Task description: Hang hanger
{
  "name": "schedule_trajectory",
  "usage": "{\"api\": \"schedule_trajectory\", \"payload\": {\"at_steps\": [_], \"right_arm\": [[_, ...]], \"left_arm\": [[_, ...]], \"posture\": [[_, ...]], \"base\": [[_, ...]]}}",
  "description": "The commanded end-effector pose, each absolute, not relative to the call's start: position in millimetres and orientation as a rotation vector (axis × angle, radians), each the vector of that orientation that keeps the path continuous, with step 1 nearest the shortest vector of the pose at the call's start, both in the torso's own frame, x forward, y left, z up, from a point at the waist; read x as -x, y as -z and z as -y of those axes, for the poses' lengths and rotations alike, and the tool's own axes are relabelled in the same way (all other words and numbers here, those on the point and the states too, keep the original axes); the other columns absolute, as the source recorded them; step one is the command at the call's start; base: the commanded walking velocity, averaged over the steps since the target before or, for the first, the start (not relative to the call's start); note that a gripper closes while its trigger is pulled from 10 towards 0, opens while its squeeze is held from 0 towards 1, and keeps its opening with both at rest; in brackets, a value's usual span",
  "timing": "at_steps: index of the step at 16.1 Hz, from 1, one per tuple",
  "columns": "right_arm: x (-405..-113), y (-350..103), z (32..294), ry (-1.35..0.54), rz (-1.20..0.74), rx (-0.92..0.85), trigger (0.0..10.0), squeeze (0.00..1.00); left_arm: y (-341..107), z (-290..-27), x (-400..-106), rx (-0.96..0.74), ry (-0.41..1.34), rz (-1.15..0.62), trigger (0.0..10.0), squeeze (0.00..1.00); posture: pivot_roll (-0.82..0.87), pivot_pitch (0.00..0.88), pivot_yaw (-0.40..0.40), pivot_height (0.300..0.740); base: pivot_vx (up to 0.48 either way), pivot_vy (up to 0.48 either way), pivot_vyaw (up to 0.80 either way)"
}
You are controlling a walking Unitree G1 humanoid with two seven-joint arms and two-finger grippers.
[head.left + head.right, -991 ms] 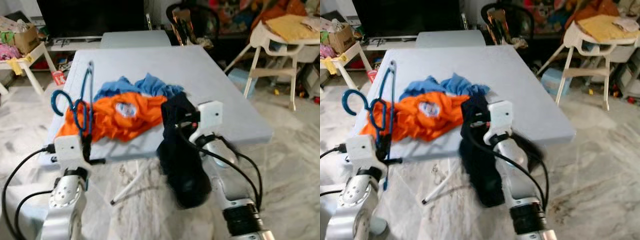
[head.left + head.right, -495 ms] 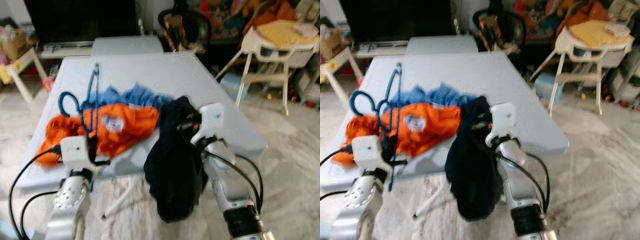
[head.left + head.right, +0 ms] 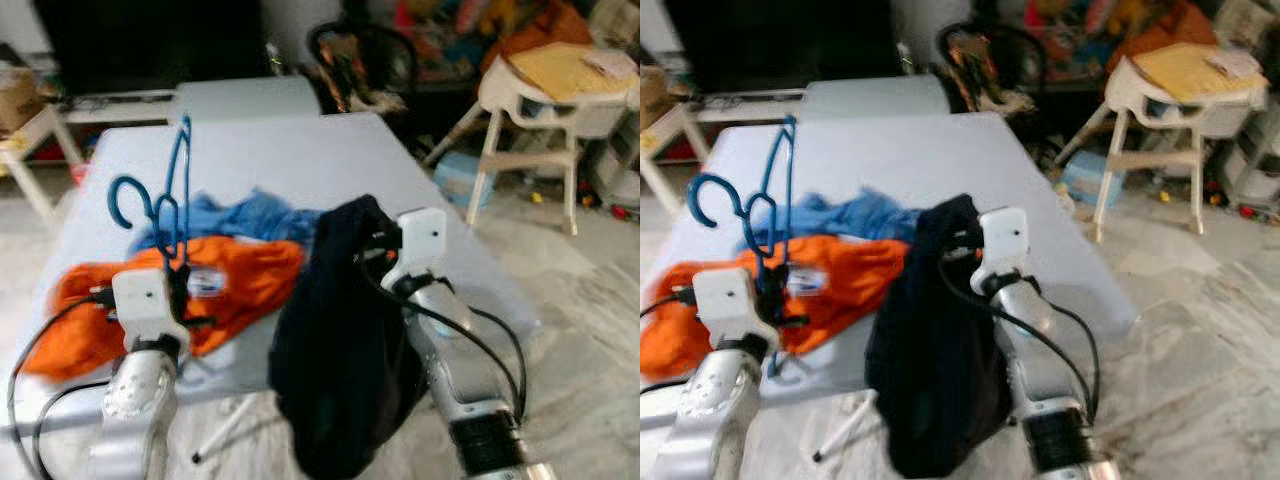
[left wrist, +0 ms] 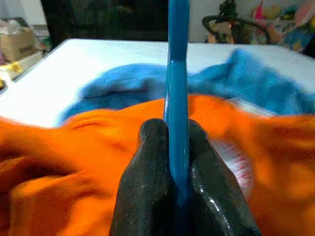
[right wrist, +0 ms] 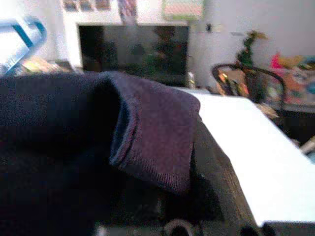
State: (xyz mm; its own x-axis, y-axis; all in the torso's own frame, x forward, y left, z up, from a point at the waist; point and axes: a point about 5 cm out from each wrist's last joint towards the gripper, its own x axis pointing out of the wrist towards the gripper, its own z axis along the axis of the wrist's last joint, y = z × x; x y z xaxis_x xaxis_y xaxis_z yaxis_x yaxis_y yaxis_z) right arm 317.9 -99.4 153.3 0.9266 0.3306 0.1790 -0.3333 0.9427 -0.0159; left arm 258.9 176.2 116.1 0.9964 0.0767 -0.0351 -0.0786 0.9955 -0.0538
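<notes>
Between the two black fingers (image 4: 152,172) of the left gripper (image 4: 176,162) stands the blue hanger (image 3: 165,195), its bar pinched tight and running straight up from the fingertips, hook end high above the grey table (image 3: 300,150) and the orange shirt (image 3: 230,290) that lies beyond and beneath them. The right gripper (image 3: 375,245) is buried in a dark navy garment (image 3: 340,350), which drapes over its fingers and hangs down past the table's near edge; it looks to be gripping the cloth, though the fingers themselves are covered, so I cannot tell how they stand. A light blue garment (image 3: 250,215) lies crumpled just beyond the orange one. The grip on the hanger is a narrow one on a smooth, thin bar, so I'd judge it could swivel or slide between the pads if the arm swings. The hook might also snag the orange shirt and drag it along. The heavy dark cloth could slip off the right fingers, or foul the hanger when the two meet. The orange shirt carries a pale round badge (image 3: 205,282), too blurred to read; no other writing is legible.
</notes>
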Motion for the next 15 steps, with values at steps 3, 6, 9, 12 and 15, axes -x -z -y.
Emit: {"api": "schedule_trajectory", "payload": {"at_steps": [3,6,9,12,15], "right_arm": [[-320.1,-163.6,92.4,-0.382,0.218,-0.013,10.0,0.00],[-327.2,-171.9,91.2,-0.440,0.220,-0.015,10.0,0.00],[-344.7,-181.4,75.0,-0.554,0.190,-0.035,10.0,0.00],[-368.8,-197.1,53.5,-0.621,0.152,-0.039,10.0,0.00],[-392.1,-244.9,26.7,-0.641,0.182,-0.071,10.0,0.00]], "left_arm": [[-104.4,-179.4,-253.1,0.020,-0.090,-0.093,10.0,0.00],[-95.9,-182.4,-243.3,-0.025,-0.116,-0.134,10.0,0.00],[-89.5,-192.4,-224.8,-0.063,-0.201,-0.163,10.0,0.00],[-90.4,-193.3,-216.2,-0.054,-0.222,-0.160,10.0,0.00],[-90.9,-193.6,-211.2,-0.055,-0.245,-0.163,10.0,0.00]], "posture": [[0.03,0.000,-0.003,0.740],[0.03,0.000,-0.014,0.740],[0.07,0.000,-0.052,0.740],[0.10,0.000,-0.083,0.740],[0.13,0.000,-0.096,0.740]], "base": [[0.000,0.000,0.00],[0.000,0.000,0.00],[0.000,0.000,0.00],[0.000,0.000,0.00],[0.000,0.000,0.00]]}}
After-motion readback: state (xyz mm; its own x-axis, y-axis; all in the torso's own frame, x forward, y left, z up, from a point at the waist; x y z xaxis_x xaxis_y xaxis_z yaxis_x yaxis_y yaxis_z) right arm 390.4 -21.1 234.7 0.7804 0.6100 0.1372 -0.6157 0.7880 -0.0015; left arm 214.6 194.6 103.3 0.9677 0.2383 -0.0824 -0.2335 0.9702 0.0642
